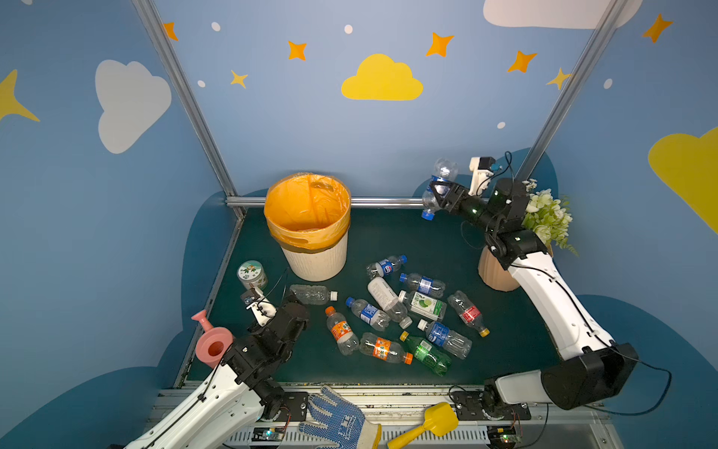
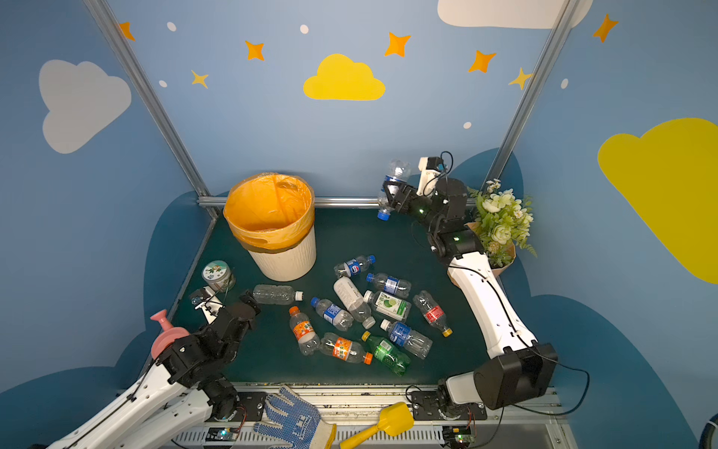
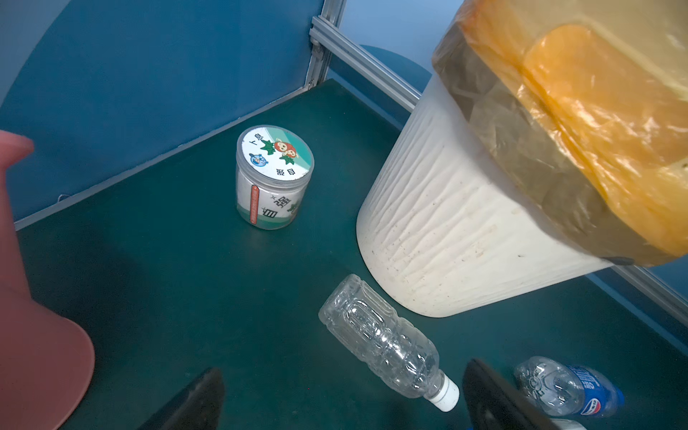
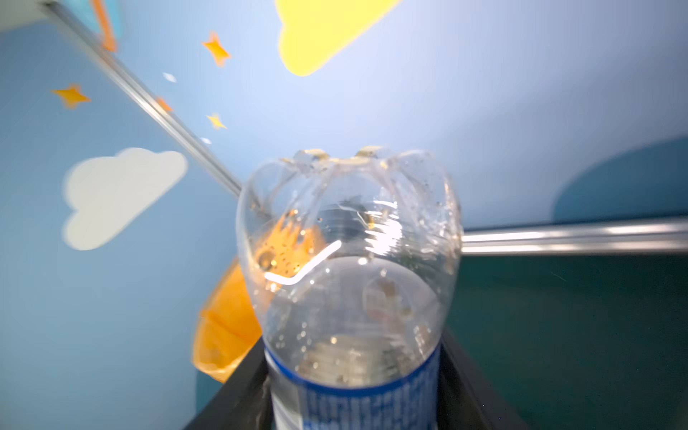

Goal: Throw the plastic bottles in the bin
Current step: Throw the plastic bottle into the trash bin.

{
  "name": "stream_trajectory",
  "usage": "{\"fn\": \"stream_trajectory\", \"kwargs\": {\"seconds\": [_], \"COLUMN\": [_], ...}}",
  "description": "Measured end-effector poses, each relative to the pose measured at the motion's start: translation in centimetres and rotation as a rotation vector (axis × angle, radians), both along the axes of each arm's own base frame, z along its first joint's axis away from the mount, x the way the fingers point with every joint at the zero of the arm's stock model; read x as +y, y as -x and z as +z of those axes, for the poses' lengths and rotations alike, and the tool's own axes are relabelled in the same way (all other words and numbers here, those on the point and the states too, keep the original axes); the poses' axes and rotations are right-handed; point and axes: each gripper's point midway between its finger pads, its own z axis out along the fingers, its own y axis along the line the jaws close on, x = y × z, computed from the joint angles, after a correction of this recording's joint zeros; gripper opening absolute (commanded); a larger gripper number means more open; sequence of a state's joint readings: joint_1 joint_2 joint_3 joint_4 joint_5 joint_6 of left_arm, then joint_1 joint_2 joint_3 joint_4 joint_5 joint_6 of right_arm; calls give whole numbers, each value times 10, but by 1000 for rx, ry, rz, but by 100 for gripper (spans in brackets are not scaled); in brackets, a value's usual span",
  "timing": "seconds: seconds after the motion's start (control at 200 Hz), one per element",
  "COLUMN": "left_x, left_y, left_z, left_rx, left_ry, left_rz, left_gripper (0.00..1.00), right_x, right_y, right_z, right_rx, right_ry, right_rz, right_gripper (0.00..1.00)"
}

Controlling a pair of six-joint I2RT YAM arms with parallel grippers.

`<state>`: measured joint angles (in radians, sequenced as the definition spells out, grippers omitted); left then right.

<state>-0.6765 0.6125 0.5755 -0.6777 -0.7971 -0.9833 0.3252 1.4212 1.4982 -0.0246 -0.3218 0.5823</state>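
Closest to me, on the metal front rail, lie a white knitted glove with blue dots and a yellow plastic scoop. Just past them the left gripper hangs low over the dark green mat, its jaws spread wide and gripping nothing. An unlabelled clear ribbed bottle with a white cap lies on the mat before it.

Mid-mat, small plastic bottles lie scattered on their sides. One blue label carries a round red, white and blue emblem, and a white label shows a green lime. Two labels are orange, one is red, and one bottle is green throughout. Their small print is too fine to read.

A short round jar stands upright; its lid shows cartoon figures and Chinese characters. Beside it stands the round ribbed cream-white bin, lined with an orange plastic bag.

Farthest back, raised well to the right of the bin, the right gripper is clenched round the blue label of a clear plastic bottle, its blue cap pointing down. The white print on that label is blurred.
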Motion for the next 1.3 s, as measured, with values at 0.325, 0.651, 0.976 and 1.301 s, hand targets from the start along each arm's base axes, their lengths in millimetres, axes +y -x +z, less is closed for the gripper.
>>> {"fn": "stream_trajectory", "kwargs": {"seconds": [0.325, 0.651, 0.976, 1.301], "left_x": [-9, -12, -12, -58], "left_y": [-4, -3, -3, -15], "left_z": [-13, -9, -6, -2], "left_rx": [60, 46, 55, 96], "left_ry": [38, 72, 47, -6], "left_rz": [-35, -58, -76, -189], "left_gripper": [100, 100, 100, 100], "right_x": [186, 254, 88, 1], "right_y": [-15, -61, 45, 91], "right_z": [62, -86, 67, -15], "right_rx": [-127, 190, -159, -150], "right_ry": [-118, 92, 166, 344], "right_rz": [397, 480, 217, 38], "right_gripper": [68, 87, 91, 91]}}
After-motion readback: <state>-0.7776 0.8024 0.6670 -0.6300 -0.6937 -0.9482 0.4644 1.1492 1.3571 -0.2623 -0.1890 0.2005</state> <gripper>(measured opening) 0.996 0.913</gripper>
